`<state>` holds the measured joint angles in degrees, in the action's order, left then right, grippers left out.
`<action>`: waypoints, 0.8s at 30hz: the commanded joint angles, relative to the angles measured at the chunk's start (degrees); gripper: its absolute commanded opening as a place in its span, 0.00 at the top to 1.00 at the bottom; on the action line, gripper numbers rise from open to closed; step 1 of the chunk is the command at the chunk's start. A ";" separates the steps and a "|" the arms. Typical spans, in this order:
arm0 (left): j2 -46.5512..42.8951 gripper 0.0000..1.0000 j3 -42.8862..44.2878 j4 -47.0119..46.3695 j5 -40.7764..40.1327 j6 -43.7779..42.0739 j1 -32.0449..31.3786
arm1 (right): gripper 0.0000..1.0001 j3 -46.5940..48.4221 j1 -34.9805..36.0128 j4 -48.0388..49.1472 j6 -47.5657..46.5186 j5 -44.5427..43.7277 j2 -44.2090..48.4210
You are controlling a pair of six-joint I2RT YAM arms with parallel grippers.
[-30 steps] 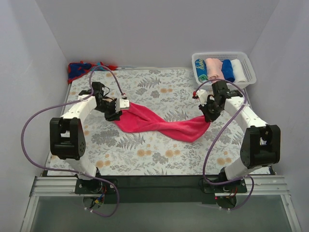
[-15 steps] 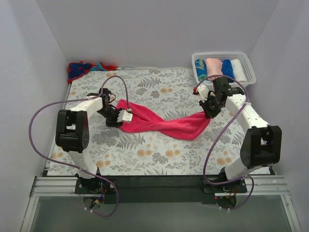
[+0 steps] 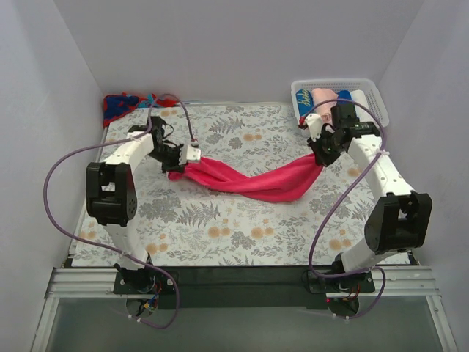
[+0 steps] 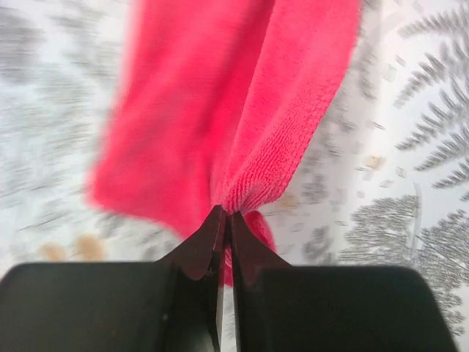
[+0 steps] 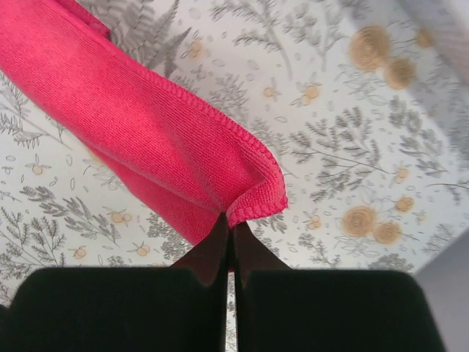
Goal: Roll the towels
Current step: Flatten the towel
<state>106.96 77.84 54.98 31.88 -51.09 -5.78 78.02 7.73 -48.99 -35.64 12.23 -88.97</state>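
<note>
Top view: hot-pink towel [image 3: 249, 182] strung across the middle of the tabletop [image 3: 220, 231] between the two arms, twisted once about midway, centre sagging low over the floral print. Left claw [image 3: 176, 168] pinches the towel's left end and right claw [image 3: 318, 155] pinches its right end, both ends raised. Red-and-blue towel [image 3: 121, 106] lies crumpled at the far left corner, well apart from both claws. White basket [image 3: 375, 103] sits at the far right corner with a row of rolls [image 3: 320, 97] inside, right arm partly in front of it

Left wrist view: fingers pressed together on a bunched corner of the pink towel, cloth fanning out away from the tips. Picture is blurred, fern print of the tabletop on either side

Right wrist view: fingers closed tight on a folded, hemmed corner of the same towel. Cloth runs off to the upper left above the tabletop, stitched edge sharp and clear
</note>
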 commanded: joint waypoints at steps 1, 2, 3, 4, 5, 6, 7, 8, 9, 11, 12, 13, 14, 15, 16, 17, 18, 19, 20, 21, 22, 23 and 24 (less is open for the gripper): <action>-1.49 1.00 15.38 6.62 13.81 14.16 5.69 | 0.99 9.24 -4.38 0.83 2.06 1.66 0.73; -1.23 1.00 20.37 7.24 14.78 18.87 7.96 | 0.99 12.13 -5.00 0.92 3.11 1.83 1.07; -0.96 1.00 22.07 8.12 16.44 20.84 9.89 | 0.99 13.20 -6.13 1.00 3.47 2.44 1.34; -1.31 1.00 25.05 8.99 17.33 23.03 11.57 | 0.99 14.60 -7.10 1.27 3.99 2.62 2.21; -2.27 1.00 25.95 10.83 18.73 24.88 12.97 | 0.99 14.79 -7.20 1.70 4.26 2.97 3.61; -4.19 1.00 25.26 11.72 20.83 24.99 13.77 | 0.99 14.10 -7.20 1.79 4.35 3.15 5.63; -5.43 1.00 24.21 13.12 21.81 24.90 13.87 | 0.99 13.48 -9.03 1.88 4.35 3.06 8.08; -8.92 1.00 20.98 13.48 22.34 24.73 13.95 | 0.99 11.39 -9.22 1.97 4.35 3.06 9.68; -10.96 1.00 18.68 14.44 23.66 24.29 14.04 | 0.99 10.15 -9.57 2.06 3.91 2.72 13.26; -22.34 1.00 7.74 16.54 24.19 22.45 14.04 | 0.99 2.01 -9.75 2.32 3.12 0.79 24.19; -26.06 1.00 4.89 18.91 24.72 21.05 13.96 | 0.99 -0.56 -9.83 2.24 2.86 -0.44 28.80; -29.49 1.00 3.12 19.80 24.72 22.08 14.04 | 0.99 -1.89 -9.84 2.06 2.85 -2.02 32.68; -32.14 1.00 2.76 21.64 25.25 22.00 14.13 | 0.99 -2.17 -9.84 1.71 2.59 -3.43 35.24; -33.73 1.00 2.93 22.44 25.77 22.61 14.22 | 0.99 -2.08 -9.84 0.92 2.33 -4.22 35.96; -34.09 1.00 3.80 22.80 26.04 24.62 14.13 | 0.99 -1.47 -9.84 -0.04 1.63 -4.14 36.14; -33.14 1.00 5.55 23.50 25.95 26.03 14.13 | 0.99 -1.03 -9.84 -0.40 0.93 -4.06 34.75; -31.13 1.00 7.39 22.90 25.78 28.30 14.13 | 0.99 -1.11 -9.84 0.29 0.57 -3.97 32.13; -28.41 1.00 8.45 20.63 24.73 31.20 14.13 | 0.99 -0.94 -9.84 1.43 0.83 -3.18 28.45; -28.38 1.00 8.99 19.47 24.11 32.10 14.22 | 0.99 -0.94 -9.75 1.44 0.83 -2.83 26.24; -26.73 1.00 9.25 18.16 23.15 33.50 14.22 | 0.99 0.02 -9.75 2.40 1.70 -2.39 23.95; -23.15 1.00 9.43 14.66 21.92 35.08 14.13 | 0.99 0.46 -9.66 3.11 1.97 -1.95 21.67; -21.28 1.00 9.69 13.32 20.69 35.96 14.13 | 0.99 0.99 -9.49 3.64 2.41 -1.25 17.47; -17.61 1.00 9.87 12.00 19.72 37.28 14.22 | 0.99 1.60 -9.31 4.51 2.68 -1.16 15.34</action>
<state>80.25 87.39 73.19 55.68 -20.49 7.90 78.67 -1.76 -47.59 -33.36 11.03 -64.23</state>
